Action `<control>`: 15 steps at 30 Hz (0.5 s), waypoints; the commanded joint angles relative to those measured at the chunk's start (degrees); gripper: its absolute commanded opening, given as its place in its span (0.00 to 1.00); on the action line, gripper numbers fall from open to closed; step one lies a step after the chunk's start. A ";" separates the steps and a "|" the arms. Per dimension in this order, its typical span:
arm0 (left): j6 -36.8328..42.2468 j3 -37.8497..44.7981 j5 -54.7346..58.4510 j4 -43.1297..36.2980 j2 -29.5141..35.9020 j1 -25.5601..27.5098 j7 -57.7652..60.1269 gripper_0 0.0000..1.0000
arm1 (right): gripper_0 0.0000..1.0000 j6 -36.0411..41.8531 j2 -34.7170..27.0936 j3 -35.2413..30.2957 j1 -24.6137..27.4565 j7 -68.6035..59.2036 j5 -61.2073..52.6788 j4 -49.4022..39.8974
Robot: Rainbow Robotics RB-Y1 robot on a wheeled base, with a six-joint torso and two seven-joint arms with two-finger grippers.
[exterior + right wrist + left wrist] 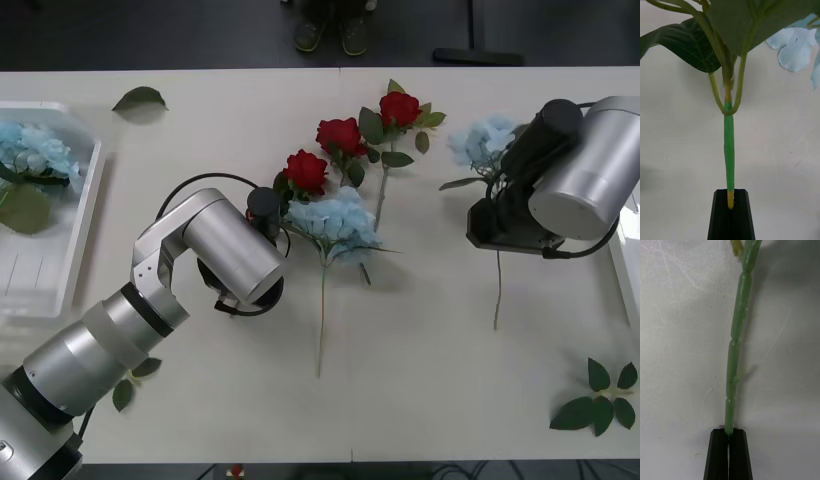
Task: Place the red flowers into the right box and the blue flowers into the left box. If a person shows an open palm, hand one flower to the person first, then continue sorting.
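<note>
The right gripper (pixel 730 210) has its black fingers pressed together on the thin green stem of a blue flower (pixel 482 140), near the table's right side. Its pale head lies beyond the wrist, and its leaves fan out well past the fingertips in the right wrist view. The left gripper (pixel 729 450) is likewise clamped on a stem (pixel 735 352), near the table's middle; which flower that stem belongs to cannot be told, since the arm covers the join in the front view. Just beside it lie three red flowers (pixel 340 135) and another blue flower (pixel 335 220), their leaves overlapping. The left box (pixel 85 215) sits at the far left with a blue cluster already inside; the right box (pixel 628 262) shows as an edge at the far right.

Both holds pinch slim, smooth stems, so a heavy head may swing or slip out in transit. The tangled leaves may drag a neighbouring flower along.
</note>
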 commanded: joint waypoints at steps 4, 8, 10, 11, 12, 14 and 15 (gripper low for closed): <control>-0.19 -0.20 -0.44 -0.70 -0.18 -1.63 -0.40 0.00 | 0.00 -2.37 2.61 1.96 0.21 3.13 4.60 3.53; -0.19 -0.20 -0.44 -0.70 -0.18 -1.63 -0.40 0.00 | 0.00 -4.83 3.66 3.89 0.21 2.96 6.36 6.26; -0.19 -0.20 -0.44 -0.70 -0.18 -1.63 -0.40 0.00 | 0.00 -5.71 4.19 4.51 0.21 3.13 6.88 7.66; -0.19 -0.20 -0.44 -0.70 -0.18 -1.63 -0.40 0.00 | 0.00 -6.32 4.45 4.77 0.21 3.22 7.15 8.54; -0.19 -0.20 -0.44 -0.70 -0.18 -1.63 -0.40 0.00 | 0.00 -6.94 4.98 5.21 0.21 3.22 7.41 9.51; -0.19 -0.20 -0.44 -0.70 -0.18 -1.63 -0.40 0.00 | 0.00 -7.73 5.42 5.56 0.21 3.22 7.76 10.56; -0.19 -0.20 -0.44 -0.70 -0.18 -1.63 -0.40 0.00 | 0.00 -7.90 5.59 5.56 0.21 3.22 7.94 10.83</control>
